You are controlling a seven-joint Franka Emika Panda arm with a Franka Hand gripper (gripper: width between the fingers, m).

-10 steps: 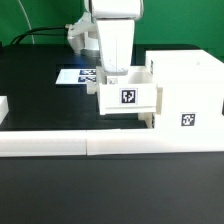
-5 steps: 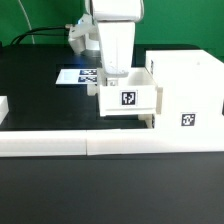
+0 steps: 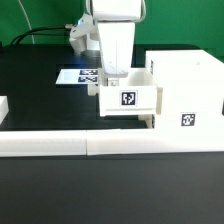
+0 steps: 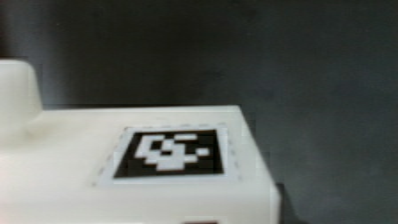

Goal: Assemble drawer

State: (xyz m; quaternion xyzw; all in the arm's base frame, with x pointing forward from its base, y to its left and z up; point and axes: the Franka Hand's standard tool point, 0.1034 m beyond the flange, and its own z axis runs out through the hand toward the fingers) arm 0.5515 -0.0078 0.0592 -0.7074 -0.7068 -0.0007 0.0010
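A small white drawer tray [image 3: 128, 97] with a black-and-white tag on its front sits against the tall white shell [image 3: 185, 85], on the side toward the exterior view's left. My gripper [image 3: 113, 74] comes straight down onto the tray's rim, and its fingers look closed on the tray wall. A corner of a second white part [image 3: 150, 121] pokes out below the tray. The wrist view shows a white tagged face close up. My fingertips are not clearly visible there.
A long low white bar [image 3: 60, 143] runs along the front of the black table. The marker board [image 3: 78, 76] lies behind the tray. Another white part [image 3: 3, 108] sits at the exterior view's left edge. Cables lie at the back.
Nothing has visibly changed.
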